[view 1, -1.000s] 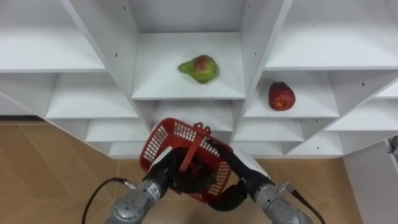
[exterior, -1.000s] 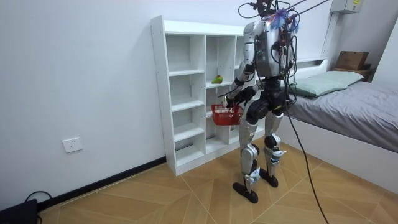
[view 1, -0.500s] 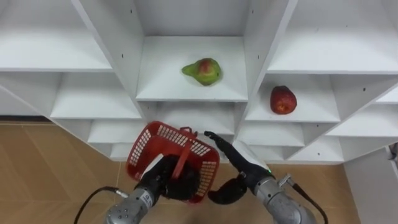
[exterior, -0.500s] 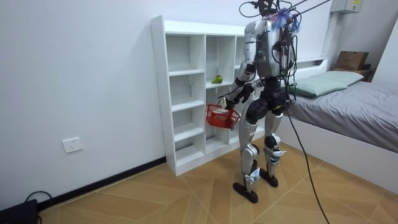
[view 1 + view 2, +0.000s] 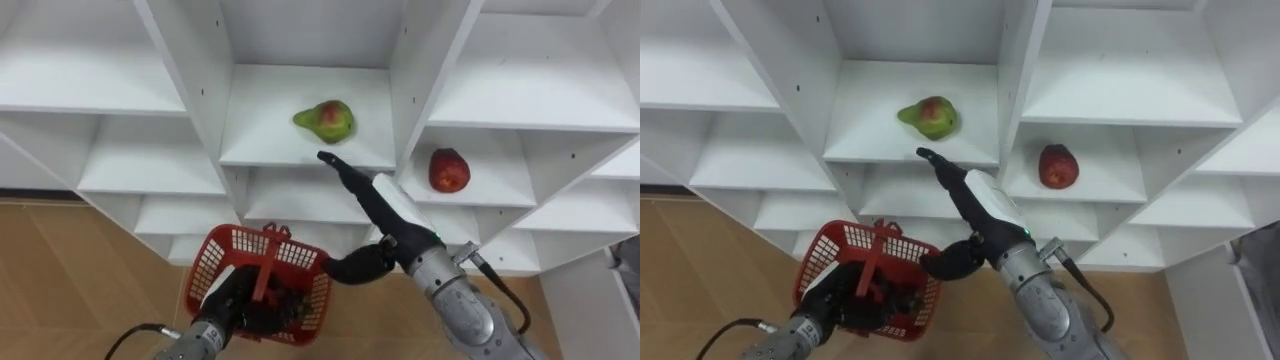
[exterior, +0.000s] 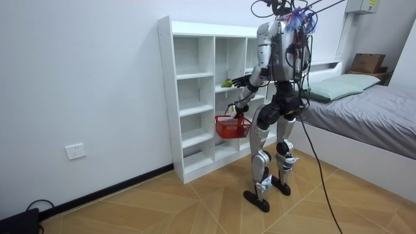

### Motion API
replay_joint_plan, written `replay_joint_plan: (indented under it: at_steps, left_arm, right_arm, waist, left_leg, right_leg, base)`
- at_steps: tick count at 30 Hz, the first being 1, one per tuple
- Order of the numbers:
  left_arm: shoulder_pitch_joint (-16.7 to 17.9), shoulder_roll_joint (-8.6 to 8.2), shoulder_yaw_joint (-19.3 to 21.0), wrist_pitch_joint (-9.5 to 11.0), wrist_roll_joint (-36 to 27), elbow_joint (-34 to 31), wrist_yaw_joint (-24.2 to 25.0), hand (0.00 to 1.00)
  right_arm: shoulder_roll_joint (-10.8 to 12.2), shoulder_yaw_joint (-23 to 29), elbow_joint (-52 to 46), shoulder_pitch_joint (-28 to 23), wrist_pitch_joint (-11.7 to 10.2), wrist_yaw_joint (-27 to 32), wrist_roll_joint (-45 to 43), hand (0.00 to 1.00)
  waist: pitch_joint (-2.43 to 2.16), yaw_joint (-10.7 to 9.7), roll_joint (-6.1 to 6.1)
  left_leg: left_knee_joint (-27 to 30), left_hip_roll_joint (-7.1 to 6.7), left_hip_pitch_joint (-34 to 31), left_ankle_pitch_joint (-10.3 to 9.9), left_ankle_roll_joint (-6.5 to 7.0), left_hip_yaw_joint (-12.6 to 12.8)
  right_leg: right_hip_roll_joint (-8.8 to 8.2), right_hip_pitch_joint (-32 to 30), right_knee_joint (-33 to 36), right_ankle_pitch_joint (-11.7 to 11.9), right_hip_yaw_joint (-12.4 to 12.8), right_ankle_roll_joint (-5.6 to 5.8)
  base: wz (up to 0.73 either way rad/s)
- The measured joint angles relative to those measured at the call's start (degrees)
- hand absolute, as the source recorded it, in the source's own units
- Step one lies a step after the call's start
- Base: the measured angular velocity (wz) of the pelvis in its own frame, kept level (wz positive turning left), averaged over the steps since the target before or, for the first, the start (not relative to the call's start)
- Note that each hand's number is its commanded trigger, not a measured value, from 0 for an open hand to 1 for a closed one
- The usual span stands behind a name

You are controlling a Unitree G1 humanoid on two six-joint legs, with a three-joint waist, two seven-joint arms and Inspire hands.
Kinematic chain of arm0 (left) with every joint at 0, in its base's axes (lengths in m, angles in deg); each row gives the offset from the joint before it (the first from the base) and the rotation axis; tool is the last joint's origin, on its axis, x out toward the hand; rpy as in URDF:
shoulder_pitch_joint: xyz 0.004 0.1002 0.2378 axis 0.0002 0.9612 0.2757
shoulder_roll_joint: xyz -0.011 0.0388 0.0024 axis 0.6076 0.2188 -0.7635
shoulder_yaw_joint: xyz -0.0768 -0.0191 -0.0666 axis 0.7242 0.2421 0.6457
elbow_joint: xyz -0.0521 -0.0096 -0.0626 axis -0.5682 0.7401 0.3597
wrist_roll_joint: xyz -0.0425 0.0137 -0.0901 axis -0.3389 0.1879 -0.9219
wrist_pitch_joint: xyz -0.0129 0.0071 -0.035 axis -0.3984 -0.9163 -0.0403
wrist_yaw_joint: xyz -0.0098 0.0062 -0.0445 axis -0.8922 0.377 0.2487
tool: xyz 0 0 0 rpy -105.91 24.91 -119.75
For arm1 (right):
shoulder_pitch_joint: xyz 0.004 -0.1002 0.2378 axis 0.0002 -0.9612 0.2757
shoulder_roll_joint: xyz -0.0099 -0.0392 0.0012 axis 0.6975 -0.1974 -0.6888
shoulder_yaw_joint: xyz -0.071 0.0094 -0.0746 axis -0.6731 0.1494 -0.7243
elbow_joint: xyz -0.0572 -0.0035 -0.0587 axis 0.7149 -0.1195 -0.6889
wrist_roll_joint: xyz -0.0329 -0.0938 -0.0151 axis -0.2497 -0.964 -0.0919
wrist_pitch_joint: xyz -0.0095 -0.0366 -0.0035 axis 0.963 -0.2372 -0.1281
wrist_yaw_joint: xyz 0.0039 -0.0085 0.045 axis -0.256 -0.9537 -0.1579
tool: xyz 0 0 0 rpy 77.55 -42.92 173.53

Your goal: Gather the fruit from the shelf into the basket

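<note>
A green-and-red pear [image 5: 324, 120] lies on the middle shelf of the white closet [image 5: 190, 90]. A red apple [image 5: 449, 170] sits in the compartment to its right, one level lower. My right hand [image 5: 375, 205] is open, fingers stretched toward the front edge of the pear's shelf, just below the pear and apart from it. My left hand [image 5: 240, 305] is shut on the handle of a red mesh basket [image 5: 225, 262], held low in front of the lower shelves. In the room view I stand facing the closet [image 6: 195, 97], basket [image 6: 231, 126] at hip height.
Upright closet panels [image 5: 425, 70] flank the pear's compartment on both sides. Wooden floor [image 5: 70, 280] lies below to the left. A bed [image 6: 364, 110] stands at the room view's right, behind me.
My right hand has left the basket and risen toward the pear's shelf. The basket, held by my left hand, has moved down and to the left.
</note>
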Motion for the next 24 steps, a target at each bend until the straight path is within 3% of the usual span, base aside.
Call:
replay_joint_plan:
  at_steps: [8,17,24]
  left_arm:
    - [0.4,-0.02,1.25,-0.04,0.53,0.43,-2.54,1.0]
    - [1.1,-0.14,4.2,-0.19,0.59,1.16,-2.78,1.0]
    - [1.15,-0.17,4.15,-0.56,0.62,1.63,-2.62,1.0]
  right_arm:
    - [0.57,2.54,-4.52,0.0,-0.2,-0.34,0.02,0.0]
    - [0.52,4.6,-5.52,0.01,-0.48,-0.32,0.02,0.0]
    - [0.32,6.53,-5.52,0.3,-0.51,1.73,0.11,0.0]
  waist:
    - [-0.2,-0.07,-1.22]
    - [-0.2,0.09,-1.23]
    - [-0.14,-0.29,-1.29]
  left_leg:
    - [0.11,0.01,0.0,0.0,0.0,-0.04]
    - [0.1,0.01,0.02,0.0,0.0,-0.37]
    - [0.44,0.0,0.0,0.02,-0.05,-1.67]
  right_leg:
    - [-0.01,0.08,0.1,0.0,-0.05,-0.01]
    - [0.0,0.17,0.16,0.01,-0.23,-0.01]
    - [-0.06,0.95,0.17,0.0,-1.53,0.0]
  base:
    - [0.0]
    - [0.0]
    - [0.09]
